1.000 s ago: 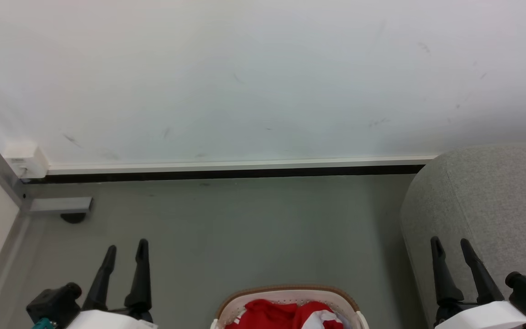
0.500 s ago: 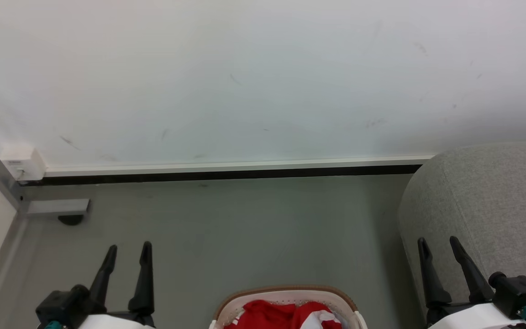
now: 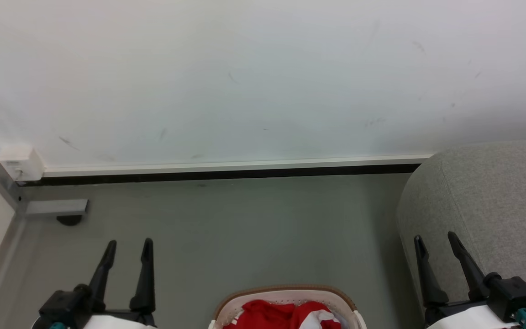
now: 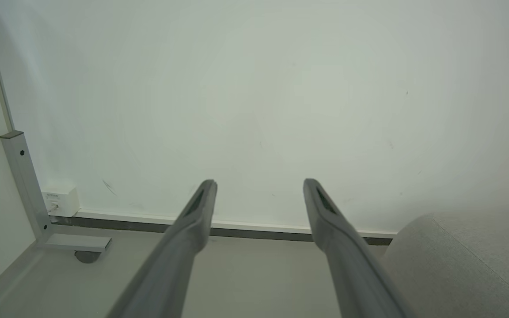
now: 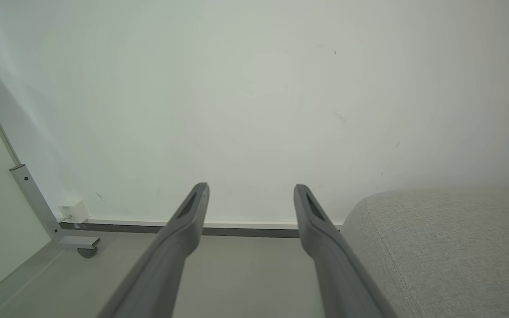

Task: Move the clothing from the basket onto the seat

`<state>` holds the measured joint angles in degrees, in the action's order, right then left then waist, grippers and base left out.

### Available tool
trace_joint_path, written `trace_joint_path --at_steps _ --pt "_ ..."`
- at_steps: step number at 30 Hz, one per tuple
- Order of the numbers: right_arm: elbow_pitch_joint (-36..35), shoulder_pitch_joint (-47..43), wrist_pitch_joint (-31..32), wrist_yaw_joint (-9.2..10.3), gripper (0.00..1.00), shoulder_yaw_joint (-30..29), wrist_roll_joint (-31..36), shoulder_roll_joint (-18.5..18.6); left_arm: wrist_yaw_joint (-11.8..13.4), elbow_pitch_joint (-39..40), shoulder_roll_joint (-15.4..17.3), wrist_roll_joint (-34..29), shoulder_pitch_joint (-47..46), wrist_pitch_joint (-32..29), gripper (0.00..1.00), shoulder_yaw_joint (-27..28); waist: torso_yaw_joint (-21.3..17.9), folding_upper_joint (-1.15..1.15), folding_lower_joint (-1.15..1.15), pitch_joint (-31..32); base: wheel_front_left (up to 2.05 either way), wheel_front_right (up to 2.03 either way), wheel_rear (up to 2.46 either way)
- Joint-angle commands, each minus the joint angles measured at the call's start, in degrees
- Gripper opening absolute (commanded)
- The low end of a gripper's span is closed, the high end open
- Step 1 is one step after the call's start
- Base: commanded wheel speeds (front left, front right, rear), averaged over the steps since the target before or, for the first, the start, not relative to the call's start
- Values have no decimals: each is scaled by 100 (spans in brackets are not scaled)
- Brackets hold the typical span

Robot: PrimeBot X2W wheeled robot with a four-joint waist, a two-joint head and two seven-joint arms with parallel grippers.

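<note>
Head view: clothing (image 3: 267,315) in basket (image 3: 286,290), wall box (image 3: 21,162) label unreadable.

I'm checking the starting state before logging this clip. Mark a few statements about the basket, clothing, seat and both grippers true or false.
1. The red clothing lies in the basket. True.
2. The left gripper is shut on the clothing. False: it is open and empty.
3. The seat is on the robot's right. True.
4. The right gripper is shut. False: it is open, holding nothing.
5. The basket rests on the seat. False: it sits apart from it, to its left.
</note>
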<state>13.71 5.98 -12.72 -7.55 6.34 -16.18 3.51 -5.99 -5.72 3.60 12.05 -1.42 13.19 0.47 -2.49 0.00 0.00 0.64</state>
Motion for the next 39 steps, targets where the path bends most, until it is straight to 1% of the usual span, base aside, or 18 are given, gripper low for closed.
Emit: trace_joint_path --at_steps 1,17,39 --pt "-15 -7 -45 10 100 -30 130 -8 -8 20 -3 -119 -5 63 100 21 -2 0 0 2 0 0 0" --pt "90 36 -161 12 100 -70 693 -75 -66 -9 -44 -520 -27 203 100 59 -16 0 0 -8 0 0 0" --pt "145 88 -203 12 100 -106 519 -70 -85 -74 -64 -421 -16 201 100 110 -121 0 0 -19 0 0 0"
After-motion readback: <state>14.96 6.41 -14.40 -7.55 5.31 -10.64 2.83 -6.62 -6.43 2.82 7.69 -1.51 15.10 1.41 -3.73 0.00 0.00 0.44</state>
